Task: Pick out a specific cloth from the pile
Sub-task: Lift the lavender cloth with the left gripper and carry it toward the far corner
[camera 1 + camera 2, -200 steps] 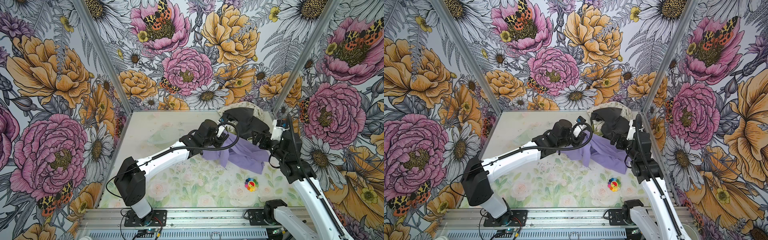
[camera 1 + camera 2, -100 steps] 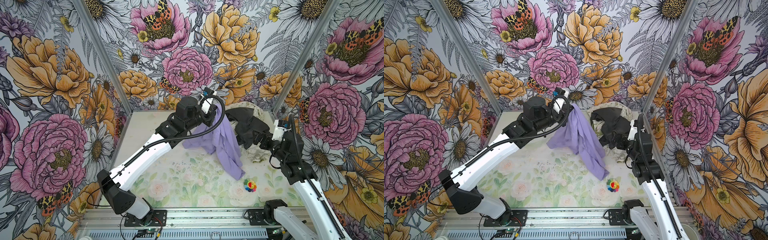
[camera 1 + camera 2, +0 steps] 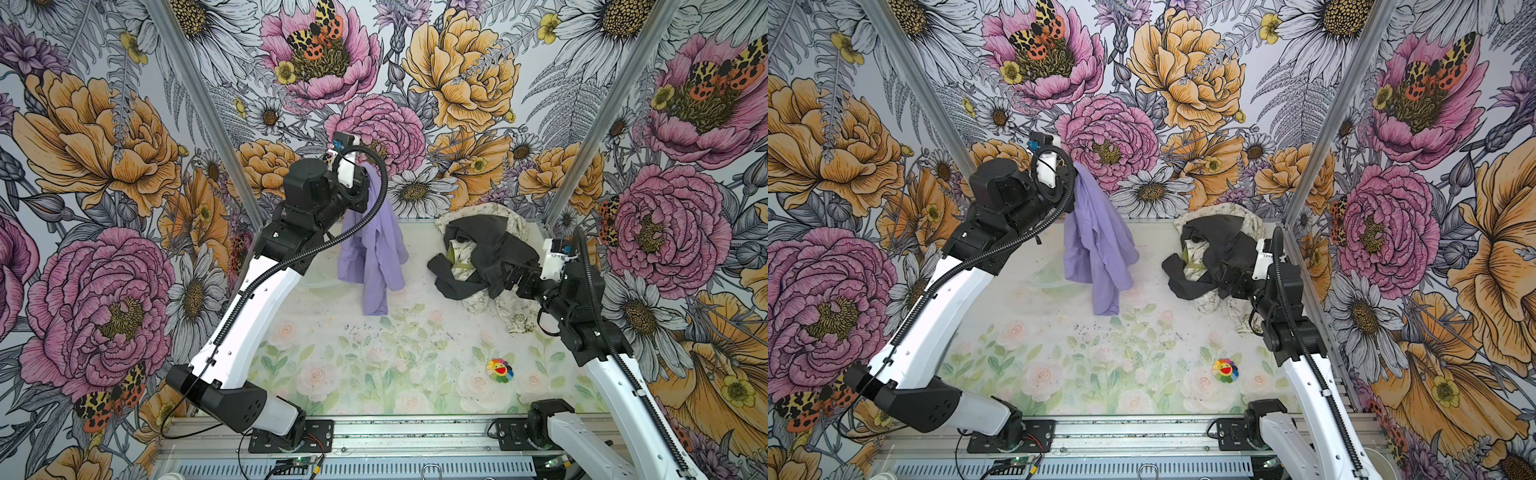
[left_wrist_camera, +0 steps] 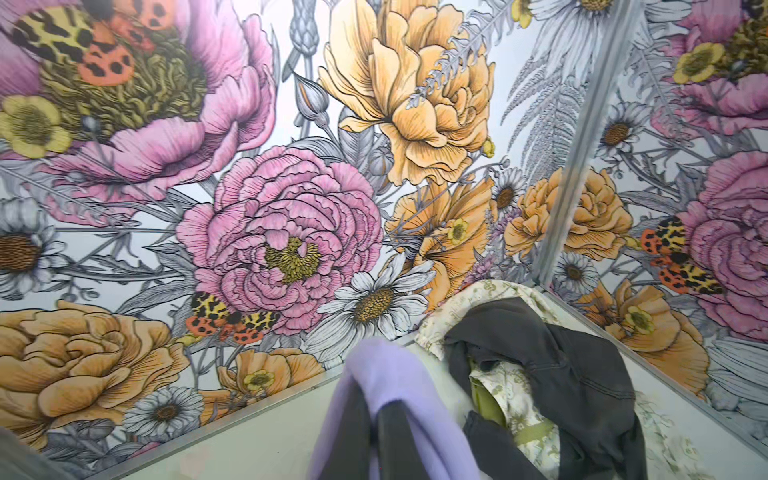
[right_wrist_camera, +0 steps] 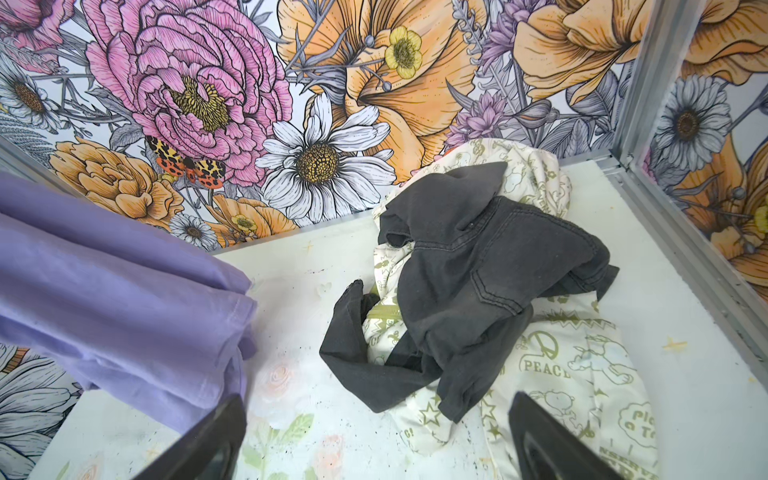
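Left of the pile (image 3: pixel 490 245), the cloth (image 3: pixel 374 249) hangs from clamped left jaws.

Matched pair. Left arm (image 3: pixel 249 320) and right arm (image 3: pixel 611 386): glossy white link shells, matte black joint housings. Black corrugated cable conduit (image 3: pixel 385 178) along each. White wrist block (image 3: pixel 347 168) with a blue connector. Black base plates (image 3: pixel 320 432), bolted to a ribbed aluminium rail (image 3: pixel 415 430). Right gripper (image 5: pixel 376 397): black tapering fingers (image 5: pixel 208 436).

cloth (image 3: pixel 376 253) left of pile (image 3: pixel 486 245), apart | pile at table (image 3: pixel 374 357) back-right corner | flower figure (image 3: pixel 500 370) before pile
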`<act>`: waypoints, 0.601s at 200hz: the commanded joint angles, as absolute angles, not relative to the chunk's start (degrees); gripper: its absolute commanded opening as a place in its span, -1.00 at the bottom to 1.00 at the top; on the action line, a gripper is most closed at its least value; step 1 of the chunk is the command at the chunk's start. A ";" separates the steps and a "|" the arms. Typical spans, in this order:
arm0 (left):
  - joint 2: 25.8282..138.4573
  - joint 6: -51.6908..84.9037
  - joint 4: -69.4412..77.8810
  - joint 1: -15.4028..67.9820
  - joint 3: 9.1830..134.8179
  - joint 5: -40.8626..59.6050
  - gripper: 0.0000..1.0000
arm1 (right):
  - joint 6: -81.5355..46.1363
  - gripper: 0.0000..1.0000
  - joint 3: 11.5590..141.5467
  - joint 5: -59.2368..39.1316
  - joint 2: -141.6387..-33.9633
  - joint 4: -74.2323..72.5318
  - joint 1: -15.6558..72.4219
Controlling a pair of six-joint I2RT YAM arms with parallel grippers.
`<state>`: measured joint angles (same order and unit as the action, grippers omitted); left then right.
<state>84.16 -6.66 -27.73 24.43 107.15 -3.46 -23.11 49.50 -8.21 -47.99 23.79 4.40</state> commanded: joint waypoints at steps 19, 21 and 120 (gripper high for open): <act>86.02 -8.63 -27.88 16.86 112.55 -5.71 -1.00 | -23.06 0.99 51.19 -10.17 -50.00 23.19 4.21; 86.15 -8.55 -27.89 16.45 112.73 -5.54 -1.00 | -22.97 0.99 51.16 -10.19 -50.10 23.14 4.22; 97.32 -7.25 -28.36 8.47 118.64 -6.29 -1.00 | -21.28 0.99 52.34 -17.69 -51.98 22.42 4.31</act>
<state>96.92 -7.92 -29.58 9.54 117.43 -5.17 -22.74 49.78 -13.19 -52.03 23.77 4.40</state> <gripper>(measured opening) 0.053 0.995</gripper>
